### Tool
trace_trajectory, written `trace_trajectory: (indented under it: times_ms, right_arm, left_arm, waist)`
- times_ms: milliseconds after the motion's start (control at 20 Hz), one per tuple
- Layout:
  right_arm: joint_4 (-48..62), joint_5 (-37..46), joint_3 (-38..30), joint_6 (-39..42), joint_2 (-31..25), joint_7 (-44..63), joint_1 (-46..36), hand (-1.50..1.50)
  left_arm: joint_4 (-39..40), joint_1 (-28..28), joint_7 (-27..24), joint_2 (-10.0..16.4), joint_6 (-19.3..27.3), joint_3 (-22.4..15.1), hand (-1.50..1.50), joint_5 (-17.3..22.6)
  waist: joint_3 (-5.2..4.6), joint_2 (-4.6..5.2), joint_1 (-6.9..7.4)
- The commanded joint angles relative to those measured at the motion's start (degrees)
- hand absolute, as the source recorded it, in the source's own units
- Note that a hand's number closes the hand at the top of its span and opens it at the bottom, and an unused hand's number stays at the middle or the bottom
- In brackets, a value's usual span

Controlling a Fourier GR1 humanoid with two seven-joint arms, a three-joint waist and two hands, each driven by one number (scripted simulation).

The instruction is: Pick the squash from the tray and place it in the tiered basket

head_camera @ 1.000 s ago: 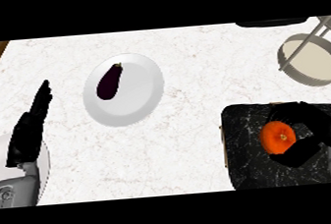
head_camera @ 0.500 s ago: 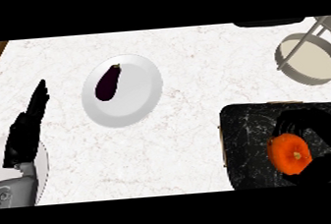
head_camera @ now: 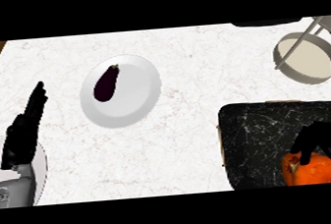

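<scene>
Grasp step: right hand (head_camera: 329, 136) closed over the orange, rounded squash (head_camera: 313, 170), lifted above the black marbled tray (head_camera: 261, 136) at lower right.
Fingers curl down round the squash's top. Judged next move: carry it to the round, pale, metal-framed tiered basket (head_camera: 306, 58), well apart at upper right. Left hand (head_camera: 25, 132) rests open, fingers straight, at the left edge. Hidden: the squash's lower part is cut off at the view's edge and its top is covered by the hand. It has left the tray's surface. Basket's tiers not distinguishable.
</scene>
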Motion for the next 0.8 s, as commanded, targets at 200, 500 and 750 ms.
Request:
trace_trajectory:
  times_ms: [200, 500, 750]
  right_arm:
    - [-6.5, -16.0, -18.0, -0.2, -2.2, 6.0, -7.3, 1.50]
    - [6.0, -14.1, -22.1, 0.2, -14.8, 10.3, -24.3, 1.50]
    - [18.3, -19.7, -22.2, 2.6, -17.3, 8.1, -30.4, 1.50]
  left_arm:
    - [-3.4, 3.2, -0.7, -0.9, -0.2, -1.5, 0.00, -0.7]
    - [-5.6, -0.4, 3.9, -0.1, -1.9, -1.3, 0.00, 0.5]
    - [2.8, -2.8, -0.4, -1.9, 0.9, -1.6, 0.00, -2.2]
  waist:
    - [-0.02, 0.07, 0.93]
    - [-0.04, 0.29, 1.96]
    - [-0.03, 0.43, 1.46]
